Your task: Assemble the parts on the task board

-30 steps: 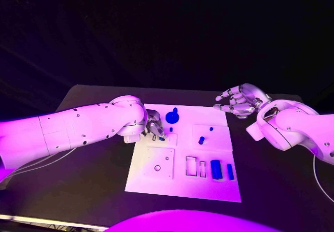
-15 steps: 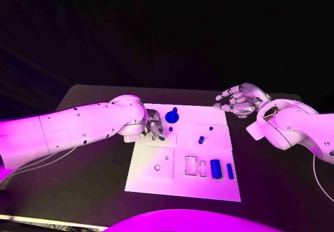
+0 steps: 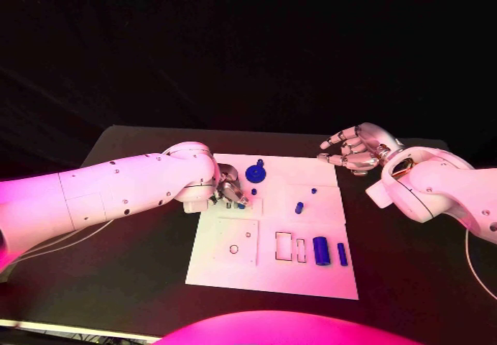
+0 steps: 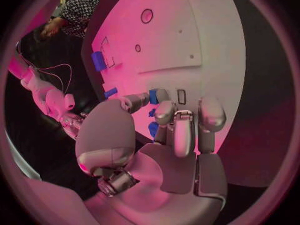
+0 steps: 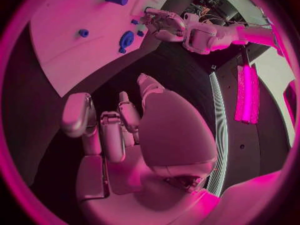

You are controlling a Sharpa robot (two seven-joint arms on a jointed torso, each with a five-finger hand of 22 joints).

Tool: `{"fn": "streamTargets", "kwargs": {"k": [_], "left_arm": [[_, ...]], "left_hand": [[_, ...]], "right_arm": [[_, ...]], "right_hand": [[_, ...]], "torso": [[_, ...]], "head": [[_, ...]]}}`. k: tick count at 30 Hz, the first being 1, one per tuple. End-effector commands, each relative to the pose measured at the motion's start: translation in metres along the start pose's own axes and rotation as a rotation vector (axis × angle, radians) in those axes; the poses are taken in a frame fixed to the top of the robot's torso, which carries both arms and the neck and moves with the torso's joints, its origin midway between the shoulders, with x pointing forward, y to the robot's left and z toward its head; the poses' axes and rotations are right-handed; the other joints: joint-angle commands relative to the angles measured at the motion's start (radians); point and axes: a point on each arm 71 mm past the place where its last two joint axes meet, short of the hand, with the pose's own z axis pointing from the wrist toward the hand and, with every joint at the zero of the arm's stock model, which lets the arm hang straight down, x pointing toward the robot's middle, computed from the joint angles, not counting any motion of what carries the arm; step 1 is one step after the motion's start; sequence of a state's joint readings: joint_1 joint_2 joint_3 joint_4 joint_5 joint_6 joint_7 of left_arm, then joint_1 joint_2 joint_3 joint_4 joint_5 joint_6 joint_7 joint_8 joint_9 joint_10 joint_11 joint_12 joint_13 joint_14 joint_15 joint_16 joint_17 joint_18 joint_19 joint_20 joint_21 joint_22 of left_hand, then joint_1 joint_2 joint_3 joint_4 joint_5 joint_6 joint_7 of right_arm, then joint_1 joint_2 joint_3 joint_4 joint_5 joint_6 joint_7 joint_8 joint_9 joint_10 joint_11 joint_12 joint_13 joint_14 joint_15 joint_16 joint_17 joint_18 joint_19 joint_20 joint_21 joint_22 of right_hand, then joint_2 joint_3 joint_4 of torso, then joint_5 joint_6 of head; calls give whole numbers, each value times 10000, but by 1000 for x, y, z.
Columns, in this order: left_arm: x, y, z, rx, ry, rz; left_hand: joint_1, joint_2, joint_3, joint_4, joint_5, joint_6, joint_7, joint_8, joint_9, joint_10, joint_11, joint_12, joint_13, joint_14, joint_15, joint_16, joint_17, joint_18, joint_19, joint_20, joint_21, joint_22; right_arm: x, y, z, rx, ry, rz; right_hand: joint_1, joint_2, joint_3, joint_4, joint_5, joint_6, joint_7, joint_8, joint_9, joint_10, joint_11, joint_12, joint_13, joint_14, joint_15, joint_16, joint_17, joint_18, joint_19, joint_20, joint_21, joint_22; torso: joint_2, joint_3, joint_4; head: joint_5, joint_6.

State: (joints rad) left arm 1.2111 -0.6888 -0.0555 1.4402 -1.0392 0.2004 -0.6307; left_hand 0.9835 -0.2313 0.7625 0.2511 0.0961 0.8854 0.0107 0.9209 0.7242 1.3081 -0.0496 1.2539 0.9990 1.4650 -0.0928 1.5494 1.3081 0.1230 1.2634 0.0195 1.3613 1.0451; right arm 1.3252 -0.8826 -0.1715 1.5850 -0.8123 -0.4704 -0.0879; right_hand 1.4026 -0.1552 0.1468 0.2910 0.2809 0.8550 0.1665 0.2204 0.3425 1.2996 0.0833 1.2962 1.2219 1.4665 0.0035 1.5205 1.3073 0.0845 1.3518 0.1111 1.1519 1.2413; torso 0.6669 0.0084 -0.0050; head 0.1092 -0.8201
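Observation:
The white task board (image 3: 311,280) lies mid-table. My left hand (image 3: 230,188) is low over its far-left part and pinches a small blue part (image 4: 153,96) between thumb and a finger, close to the board's surface. Just beyond that hand stands a round blue part (image 3: 256,172), and a small blue peg (image 3: 253,191) is beside it. Another peg (image 3: 299,208) stands mid-board. A blue cylinder (image 3: 321,251) and a thin blue bar (image 3: 342,254) lie near two empty slots (image 3: 284,246). My right hand (image 3: 358,151) hovers off the board's far right corner, fingers apart, holding nothing.
A square plate with a round hole (image 3: 234,249) sits on the board's near-left area. Black table (image 3: 114,266) surrounds the board on all sides. In the right wrist view the board (image 5: 62,15) and my left hand (image 5: 164,25) lie ahead of the right hand.

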Motion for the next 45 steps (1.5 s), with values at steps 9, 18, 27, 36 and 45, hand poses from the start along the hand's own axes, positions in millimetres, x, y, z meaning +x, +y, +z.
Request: {"fn": "streamTargets", "kwargs": {"k": [9, 18, 27, 36, 45], "left_arm": [[2, -1, 1, 42, 217, 28], [1, 1, 1, -30, 116, 22], [0, 4, 1, -109, 62, 81], [-1, 4, -1, -105, -31, 59], [-2, 3, -4, 14, -146, -68]], "left_hand": [[16, -21, -581, 265, -29, 30, 45, -107, 9, -40, 15, -5, -3, 941, -51, 46, 2218, -191, 43, -21, -45, 11], [34, 57, -1052, 389, -36, 57, 55, -159, 18, -52, 23, -15, -18, 939, -44, 42, 2213, -190, 43, -17, -55, 6], [-15, 239, -2234, 414, -31, 136, 54, -252, 39, 8, 25, 48, 80, 951, -39, 55, 2252, -196, 71, -9, -54, 41], [-37, 421, -3113, 430, -23, 173, 42, -306, 66, 22, 16, 58, 81, 960, -47, 67, 2284, -200, 97, -17, -44, 74], [-74, 531, -3667, 433, -26, 177, 39, -340, 88, 5, 14, 42, 54, 953, -49, 55, 2260, -198, 92, -21, -53, 67]], "right_arm": [[0, 0, 0, -111, 44, -78], [0, 0, -1, -101, 37, -79], [0, 0, -1, -97, 29, -80], [-1, -1, -1, -78, 13, -80], [-1, -1, -1, -78, -3, -80]], "right_hand": [[-78, -6, 60, -2, -2, 24, -3, 57, -19, -74, -19, -46, -13, 695, 38, -61, 1281, 153, -76, 4, -86, -24], [-78, -6, 60, -2, -2, 24, -3, 57, -19, -74, -19, -46, -13, 695, 38, -61, 1281, 153, -76, 4, -86, -24], [-121, -14, 51, 3, -5, 12, -2, 60, -23, -82, -16, -51, -22, 694, 39, -62, 1281, 154, -80, 3, -99, -30], [-126, -16, 50, 2, -5, 9, -1, 60, -25, -86, -16, -55, -27, 692, 39, -67, 1271, 156, -82, 3, -105, -35], [-146, -24, 43, 1, -6, -5, 0, 58, -29, -99, -15, -65, -42, 690, 40, -69, 1266, 157, -87, 3, -118, -42]], "torso": [[-4, 1, -1], [-2, -4, -4], [0, -6, -4], [-2, -1, -7], [-5, 2, -4]], "head": [[-11, 1], [-14, 4], [-17, -5], [-22, -6], [-19, -3]]}}
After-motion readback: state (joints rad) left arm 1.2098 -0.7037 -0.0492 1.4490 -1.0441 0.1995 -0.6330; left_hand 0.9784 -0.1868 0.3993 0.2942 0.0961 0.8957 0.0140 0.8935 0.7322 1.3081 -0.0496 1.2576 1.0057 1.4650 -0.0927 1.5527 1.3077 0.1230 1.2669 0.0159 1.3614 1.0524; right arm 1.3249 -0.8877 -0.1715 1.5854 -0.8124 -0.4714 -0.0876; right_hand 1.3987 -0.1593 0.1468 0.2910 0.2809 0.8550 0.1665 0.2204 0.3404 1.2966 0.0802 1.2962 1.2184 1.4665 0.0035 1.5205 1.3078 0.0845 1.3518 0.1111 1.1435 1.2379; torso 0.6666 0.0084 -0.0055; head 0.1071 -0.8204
